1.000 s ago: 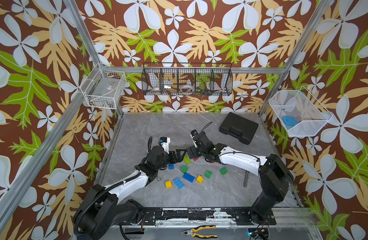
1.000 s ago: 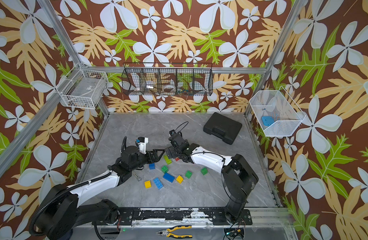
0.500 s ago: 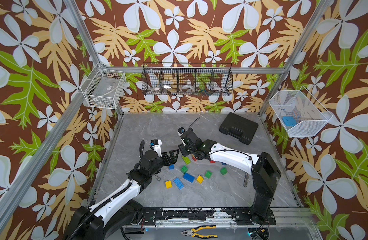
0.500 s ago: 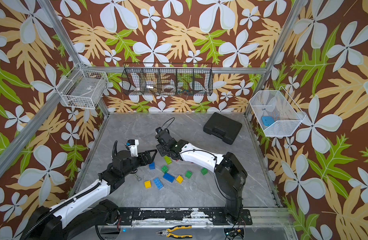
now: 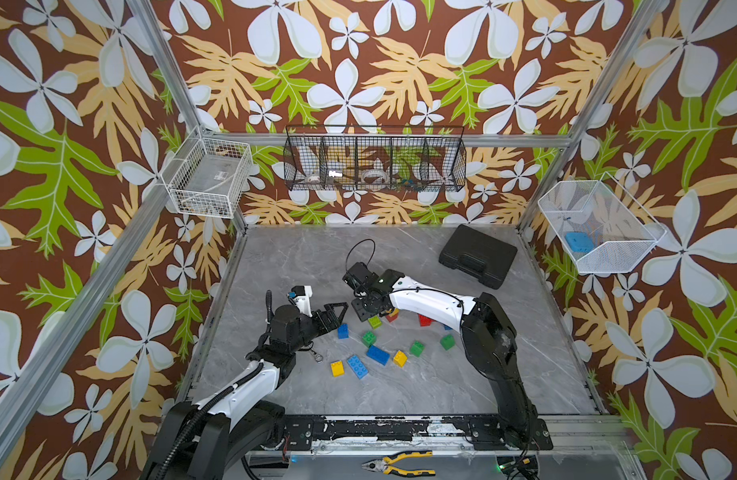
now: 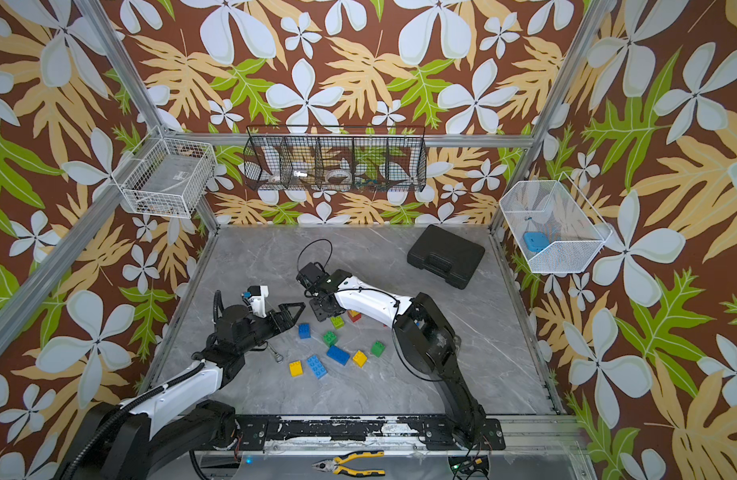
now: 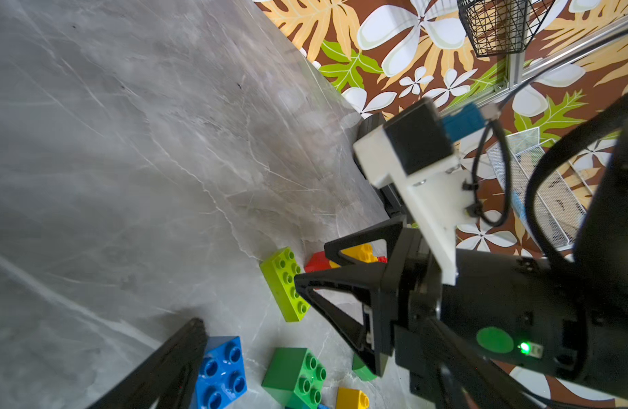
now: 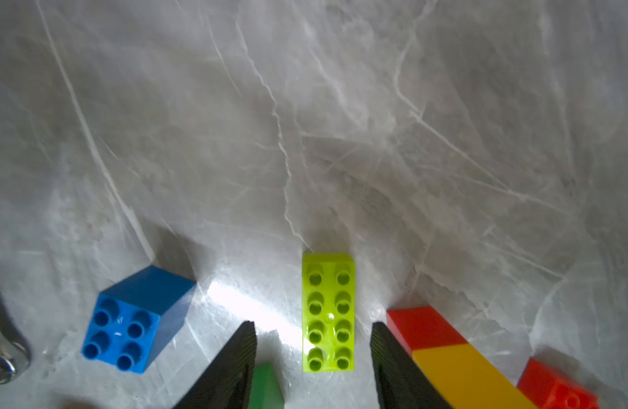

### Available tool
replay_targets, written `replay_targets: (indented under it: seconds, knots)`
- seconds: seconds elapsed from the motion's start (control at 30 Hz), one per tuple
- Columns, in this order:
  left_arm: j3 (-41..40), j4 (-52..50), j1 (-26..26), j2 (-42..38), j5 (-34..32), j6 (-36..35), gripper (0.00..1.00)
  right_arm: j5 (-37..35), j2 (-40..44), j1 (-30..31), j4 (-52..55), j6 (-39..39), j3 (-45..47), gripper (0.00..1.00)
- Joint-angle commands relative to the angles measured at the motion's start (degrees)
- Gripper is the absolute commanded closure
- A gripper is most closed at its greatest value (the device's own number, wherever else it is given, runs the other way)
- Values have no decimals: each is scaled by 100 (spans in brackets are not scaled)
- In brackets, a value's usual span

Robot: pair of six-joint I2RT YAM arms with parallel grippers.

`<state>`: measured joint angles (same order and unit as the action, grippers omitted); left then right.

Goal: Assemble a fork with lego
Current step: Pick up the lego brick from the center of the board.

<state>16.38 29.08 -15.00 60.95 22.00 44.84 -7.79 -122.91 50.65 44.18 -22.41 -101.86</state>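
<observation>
Several lego bricks lie loose mid-table. A lime 2x4 brick [image 8: 328,311] [image 5: 374,321] lies flat, studs up. My right gripper [image 8: 312,340] [image 5: 369,309] is low over it, open. Its fingers [image 8: 241,354] stand either side of the brick's near end with floor showing on both sides. A red-and-yellow stacked piece [image 8: 447,347] lies just outside one finger. A blue 2x2 brick [image 8: 135,318] [image 5: 342,331] sits next to my left gripper [image 5: 337,319], which is open and empty. One left finger [image 7: 163,371] shows beside that blue brick [image 7: 220,371].
More bricks lie toward the front: green [image 5: 369,338], blue 2x4 [image 5: 377,354], yellow [image 5: 337,368] and yellow. A metal key ring [image 5: 315,355] lies by the left arm. A black case [image 5: 477,261] sits at back right. Pliers [image 5: 400,463] lie on the front rail.
My right gripper has moved left over the lime brick and its jaws have narrowed around it. My left gripper has drawn back a little to the left.
</observation>
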Motion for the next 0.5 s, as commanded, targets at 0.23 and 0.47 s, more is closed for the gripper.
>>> replay_targets:
  seconds: [0.23,0.47]
  knots:
    - [-237,255,-57,-17,158,-160,4,246,-281,6,484,-263,-53,49]
    - [-305,197,-298,-13,-10,-207,4,243,-418,6,532,-346,-72,50]
